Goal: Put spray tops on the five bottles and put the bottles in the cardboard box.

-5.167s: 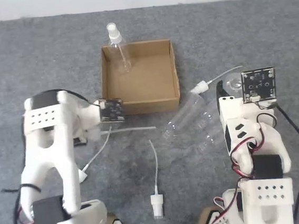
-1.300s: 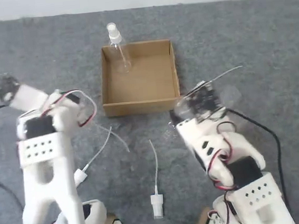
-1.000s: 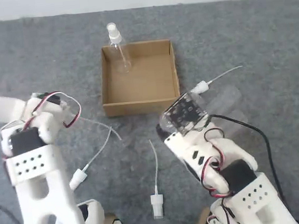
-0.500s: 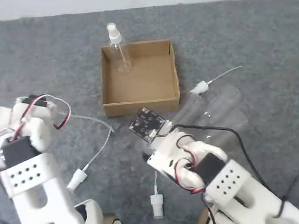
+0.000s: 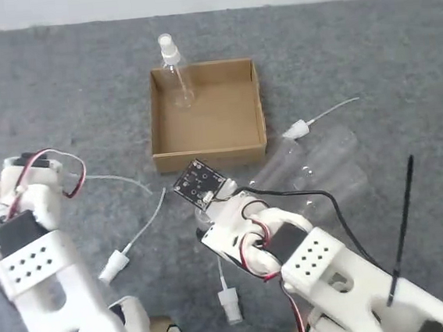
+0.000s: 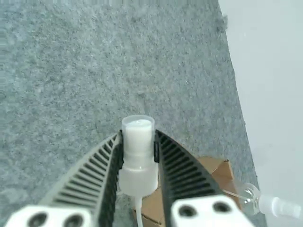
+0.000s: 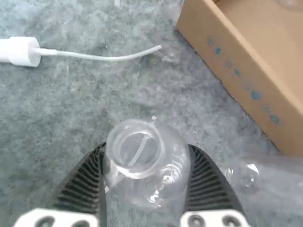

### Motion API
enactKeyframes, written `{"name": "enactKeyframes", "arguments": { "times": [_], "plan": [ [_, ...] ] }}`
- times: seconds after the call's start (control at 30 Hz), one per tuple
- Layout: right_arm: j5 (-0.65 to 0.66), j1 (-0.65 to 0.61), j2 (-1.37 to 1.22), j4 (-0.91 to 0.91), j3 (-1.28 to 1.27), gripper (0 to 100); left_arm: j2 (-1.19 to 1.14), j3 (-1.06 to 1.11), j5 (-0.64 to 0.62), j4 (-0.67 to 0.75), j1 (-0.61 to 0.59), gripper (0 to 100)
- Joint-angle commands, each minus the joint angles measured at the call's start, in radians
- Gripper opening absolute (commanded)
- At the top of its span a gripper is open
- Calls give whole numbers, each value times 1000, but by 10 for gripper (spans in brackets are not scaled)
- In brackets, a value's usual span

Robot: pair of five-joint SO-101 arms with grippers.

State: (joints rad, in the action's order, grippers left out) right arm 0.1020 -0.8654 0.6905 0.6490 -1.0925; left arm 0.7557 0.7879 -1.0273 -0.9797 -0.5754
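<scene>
High view: one capped bottle (image 5: 175,72) leans in the cardboard box (image 5: 151,118), so the job looks barely begun. Clear plastic bottles (image 5: 327,160) lie beside it on the nubbly grey carpet (image 5: 368,58), and loose spray tops (image 5: 115,262) trail thin tubes.

Left wrist view: the left gripper (image 6: 137,139) clamps a white spray top (image 6: 138,156).

Right wrist view: the right gripper (image 7: 147,153) squeezes a round, open-necked bottle (image 7: 156,184) near the box.

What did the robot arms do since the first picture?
The left pincer swung left, carrying a spray top. The right pincer carried an open bottle left, in front of the cardboard box. The box and the capped bottle in it stayed put.
</scene>
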Motion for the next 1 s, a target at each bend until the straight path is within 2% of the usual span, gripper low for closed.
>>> {"name": "enactKeyframes", "arguments": {
  "times": [0.0, 0.3, 0.47, 0.6, 0.87, 0.97],
  "plan": [
    [-9, -7, -67, -76, 54, 6, 40, -12, -5, 31, 0, 10],
    [-9, -5, -120, -177, 54, 6, 40, -10, -5, 29, 0, 10],
    [-3, 33, -85, -173, 55, 6, 41, -10, -5, 31, 0, 10],
    [64, 77, -1, -104, 60, 6, 41, -19, -6, 35, 5, 10],
    [69, 93, 137, 22, 60, 6, 41, -114, -3, 29, 14, 10],
    [69, 97, 163, 51, 58, 6, 41, -147, 48, 29, 57, 10]
  ]
}}
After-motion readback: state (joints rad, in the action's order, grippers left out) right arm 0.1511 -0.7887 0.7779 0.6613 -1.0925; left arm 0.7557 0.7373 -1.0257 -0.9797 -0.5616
